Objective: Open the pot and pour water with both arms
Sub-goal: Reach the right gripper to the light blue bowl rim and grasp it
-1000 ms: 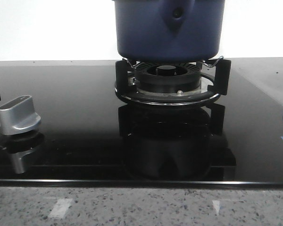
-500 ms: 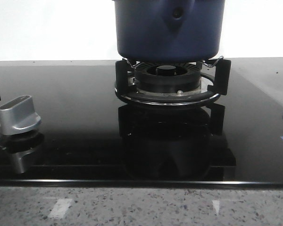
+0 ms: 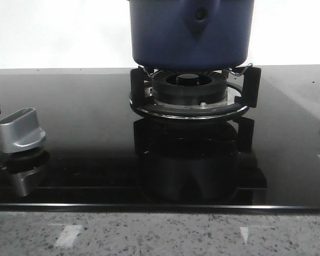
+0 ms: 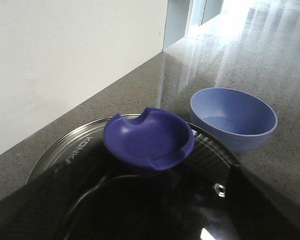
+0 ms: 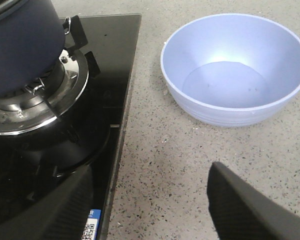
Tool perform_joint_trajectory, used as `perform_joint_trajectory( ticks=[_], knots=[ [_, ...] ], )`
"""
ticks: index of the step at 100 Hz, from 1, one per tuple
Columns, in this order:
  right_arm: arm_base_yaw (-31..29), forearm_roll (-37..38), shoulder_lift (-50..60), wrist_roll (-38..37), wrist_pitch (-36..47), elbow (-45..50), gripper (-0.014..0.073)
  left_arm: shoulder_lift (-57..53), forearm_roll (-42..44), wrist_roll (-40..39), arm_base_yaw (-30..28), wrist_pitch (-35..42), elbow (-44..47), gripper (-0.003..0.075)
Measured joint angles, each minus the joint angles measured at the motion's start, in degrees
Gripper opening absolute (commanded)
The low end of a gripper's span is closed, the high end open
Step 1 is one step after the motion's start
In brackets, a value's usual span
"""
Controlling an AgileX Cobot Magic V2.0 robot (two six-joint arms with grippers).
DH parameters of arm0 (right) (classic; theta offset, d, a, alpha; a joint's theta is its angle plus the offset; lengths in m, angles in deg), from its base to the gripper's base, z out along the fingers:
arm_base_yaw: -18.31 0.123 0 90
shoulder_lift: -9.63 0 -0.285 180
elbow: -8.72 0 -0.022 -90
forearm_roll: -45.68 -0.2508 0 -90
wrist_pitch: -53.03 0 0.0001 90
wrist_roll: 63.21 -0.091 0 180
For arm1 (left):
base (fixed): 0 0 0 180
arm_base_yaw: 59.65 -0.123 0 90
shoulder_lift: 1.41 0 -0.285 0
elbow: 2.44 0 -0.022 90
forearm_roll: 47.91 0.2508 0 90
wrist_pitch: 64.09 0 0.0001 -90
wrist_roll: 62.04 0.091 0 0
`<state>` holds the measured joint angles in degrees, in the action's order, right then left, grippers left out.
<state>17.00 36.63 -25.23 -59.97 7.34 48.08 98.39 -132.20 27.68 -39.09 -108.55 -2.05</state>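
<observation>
My large round navy-blue pot (image 3: 191,33) sits on the black pronged burner ring (image 3: 192,96), glass lid (image 4: 80,150) on. Right jaws apart, empty; left jaws I cannot tell. Nothing poured into the pale blue bowl (image 5: 235,70).

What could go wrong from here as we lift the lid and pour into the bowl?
1. The glass lid is still on the pot, and only its blue knob offers a hold; a shallow or off-centre grip could let it slip.
2. The pot sits on narrow burner prongs; a sideways pull could shift it.
3. The bowl sits loose on the counter beside the stove, so a nudge from the open right gripper could move it.
</observation>
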Motion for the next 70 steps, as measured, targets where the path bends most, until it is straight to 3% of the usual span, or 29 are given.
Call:
perform_joint_trajectory(
  ticks=[57,70],
  knots=[
    [0.0,0.0,0.0,0.0,-0.22,0.0,0.0443,9.16,-1.62,1.15,3.44,-0.11,-6.69,0.0566],
    [0.0,0.0,0.0,0.0,-0.22,0.0,0.0443,9.25,-1.51,2.59,3.44,0.1,-6.89,0.0493]
  ],
)
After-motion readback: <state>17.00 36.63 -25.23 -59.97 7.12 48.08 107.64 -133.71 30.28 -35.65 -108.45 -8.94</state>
